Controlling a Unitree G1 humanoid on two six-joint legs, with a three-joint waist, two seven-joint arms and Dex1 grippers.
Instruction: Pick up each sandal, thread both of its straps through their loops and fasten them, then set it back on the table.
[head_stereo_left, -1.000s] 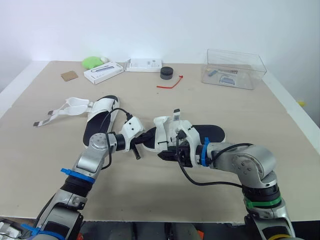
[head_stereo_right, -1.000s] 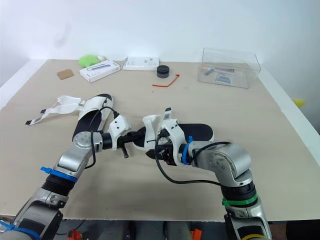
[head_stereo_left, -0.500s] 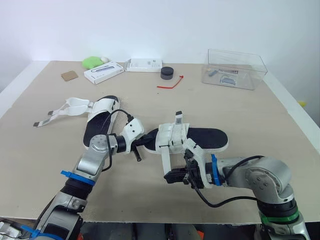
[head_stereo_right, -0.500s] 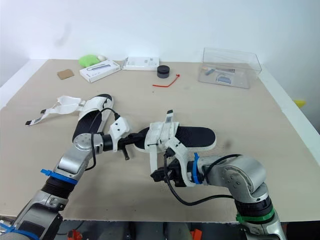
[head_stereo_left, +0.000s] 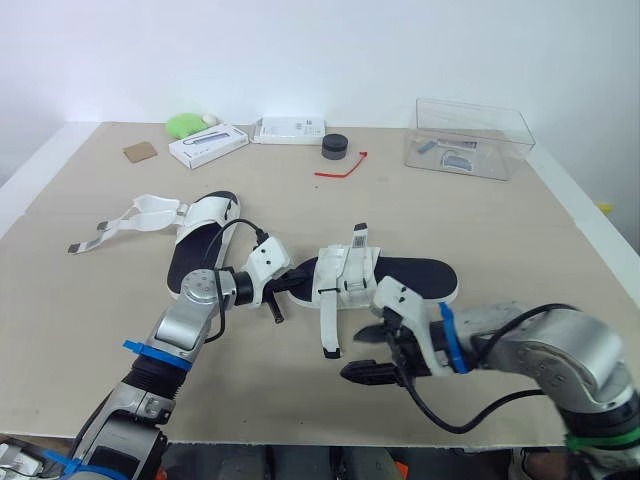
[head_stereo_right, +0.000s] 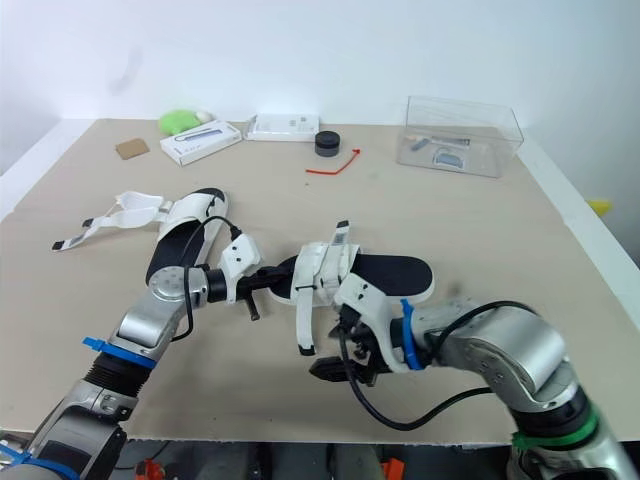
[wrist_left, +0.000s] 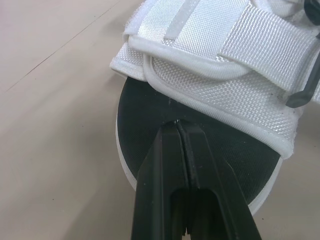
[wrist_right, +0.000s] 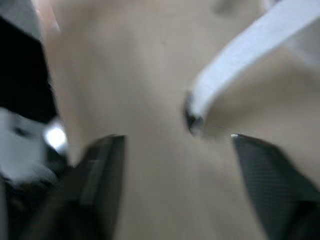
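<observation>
The left gripper (wrist_left: 178, 122) has its two black fingers pressed together on the rim of the nearer sandal (head_stereo_left: 415, 275), a flat one with a black footbed, a white sole edge and white woven straps. It rests on top of the sole at the sandal's left end, just short of the front band. The right gripper (head_stereo_left: 355, 356) hovers near and slightly right of that end with its fingers spread apart, holding nothing. It sits just beside the loose white strap (head_stereo_left: 327, 322) that trails from the front band toward the near edge of the tan table (head_stereo_left: 90, 290).

The sandal looks light. The sole should be stiff enough to lift by its edge, though a pinch that far out may let it swing. The woven strap is limp and will sag or twist, so I would take it close to its dark tip, where it seems firmer.

The loops cannot be picked out among the layered webbing. Whether the rear strap is fastened I cannot tell.

The second sandal (head_stereo_left: 198, 240), same make, lies further left with its straps splayed open.
</observation>
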